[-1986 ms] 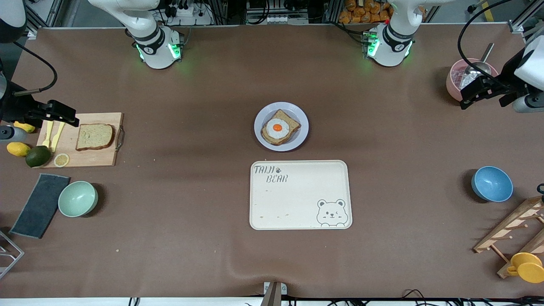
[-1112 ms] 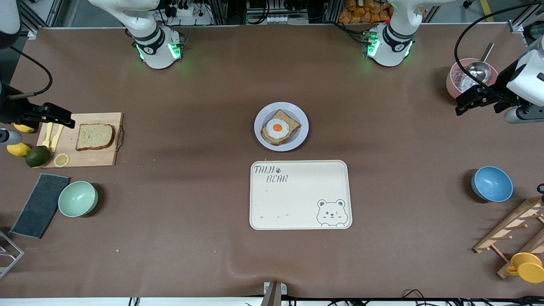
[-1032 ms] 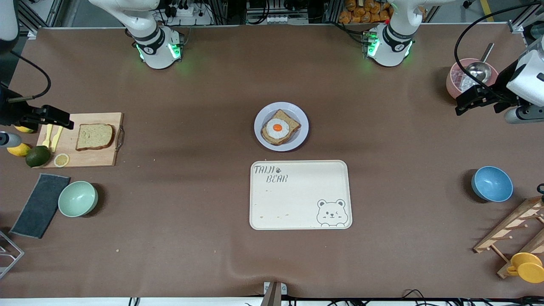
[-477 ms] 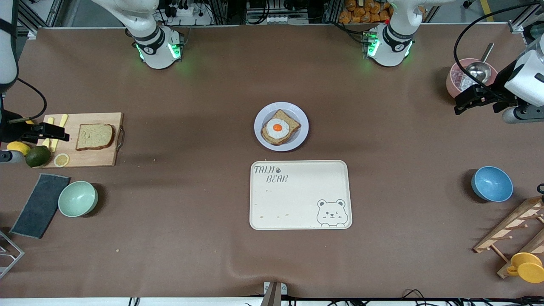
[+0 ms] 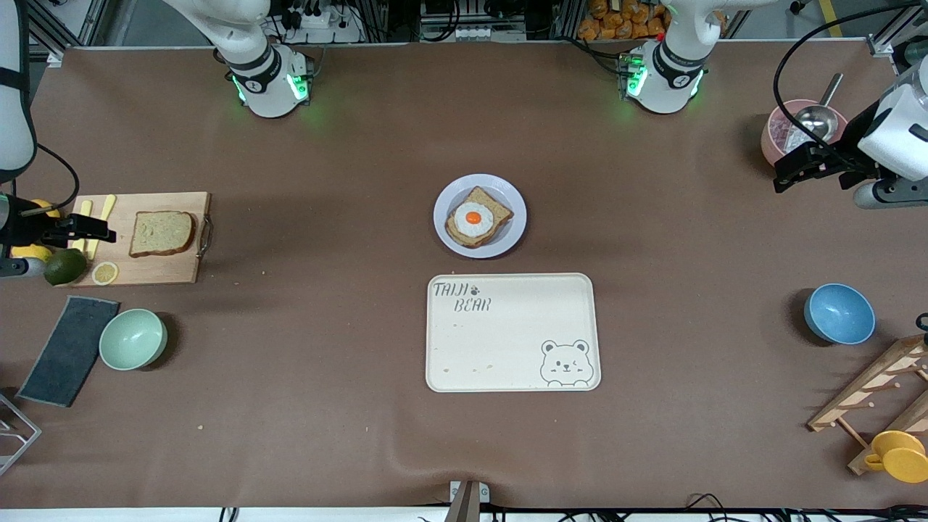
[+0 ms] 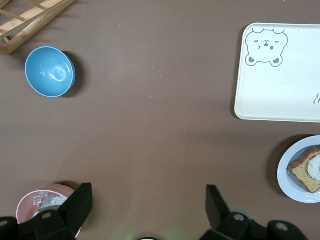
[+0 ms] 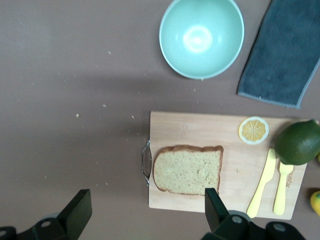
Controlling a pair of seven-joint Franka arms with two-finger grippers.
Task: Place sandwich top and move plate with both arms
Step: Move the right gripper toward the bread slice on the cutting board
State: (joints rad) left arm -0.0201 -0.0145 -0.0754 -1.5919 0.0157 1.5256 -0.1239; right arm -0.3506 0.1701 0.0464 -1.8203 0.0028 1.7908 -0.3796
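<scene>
Now we see right gripper spread wide, empty, over cutting board edge beside sandwich top. Left gripper wide, empty, waits near pink bowl. Plate mid-table carries egg toast.

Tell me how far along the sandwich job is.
Nothing done yet. The sandwich top lies on the cutting board; the open right gripper hangs over the board's end. The plate with egg toast sits off the tray. The left gripper waits, open.
</scene>
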